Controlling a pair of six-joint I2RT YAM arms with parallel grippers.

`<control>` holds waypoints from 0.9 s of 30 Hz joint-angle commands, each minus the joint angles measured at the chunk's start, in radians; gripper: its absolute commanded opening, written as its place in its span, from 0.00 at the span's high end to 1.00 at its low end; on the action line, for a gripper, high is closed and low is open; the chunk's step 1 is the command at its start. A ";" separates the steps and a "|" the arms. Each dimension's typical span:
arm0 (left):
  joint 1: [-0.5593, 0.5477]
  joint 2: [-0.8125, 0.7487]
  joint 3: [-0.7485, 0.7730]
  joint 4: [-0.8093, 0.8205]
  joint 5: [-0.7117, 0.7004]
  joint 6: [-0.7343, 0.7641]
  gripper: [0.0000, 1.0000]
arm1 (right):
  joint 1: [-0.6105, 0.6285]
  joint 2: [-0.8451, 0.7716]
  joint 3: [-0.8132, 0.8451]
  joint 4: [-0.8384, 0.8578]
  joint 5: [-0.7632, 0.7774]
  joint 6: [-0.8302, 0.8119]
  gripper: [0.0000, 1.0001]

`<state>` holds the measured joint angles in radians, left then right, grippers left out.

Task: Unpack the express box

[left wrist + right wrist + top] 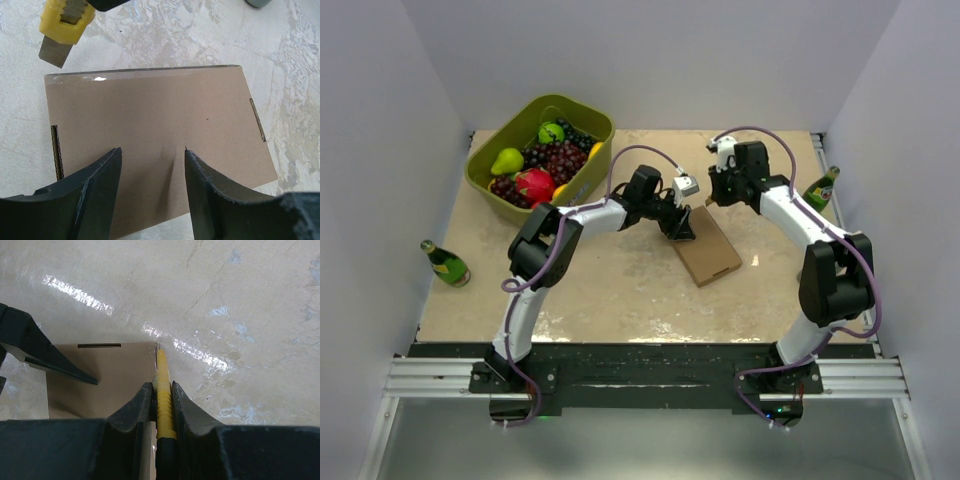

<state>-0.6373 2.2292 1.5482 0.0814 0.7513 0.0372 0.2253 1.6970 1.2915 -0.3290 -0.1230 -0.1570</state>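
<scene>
Box (150, 110) beneath left jaws (cutter (64, 21) beside)

**Plain brown box (150, 115) on your cream, grey-veined worktop (175, 35).**
You'll see a yellow knife (64, 22) with a grey blade (52, 54), black fingers (97, 190), an olive-green tub (478, 178) and two green bottles (445, 263) (821, 188).

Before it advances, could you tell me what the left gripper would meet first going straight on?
Most likely the express box: the open left gripper points at its flat top, nothing between; the gap is unclear.
</scene>
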 commanded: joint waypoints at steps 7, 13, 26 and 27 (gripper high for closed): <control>-0.013 0.027 0.003 -0.042 -0.015 0.001 0.43 | 0.012 0.004 0.000 0.033 -0.012 0.014 1.00; -0.013 0.026 0.003 -0.043 -0.015 0.004 0.43 | 0.019 0.016 0.011 0.036 -0.009 0.013 1.00; -0.015 0.024 0.000 -0.045 -0.013 0.004 0.44 | 0.023 0.013 0.012 0.044 -0.003 0.011 1.00; -0.015 0.026 -0.002 -0.045 -0.013 0.003 0.45 | 0.023 0.007 0.009 0.048 -0.004 0.011 1.00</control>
<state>-0.6384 2.2292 1.5482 0.0822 0.7464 0.0376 0.2375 1.7081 1.2881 -0.3180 -0.1226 -0.1535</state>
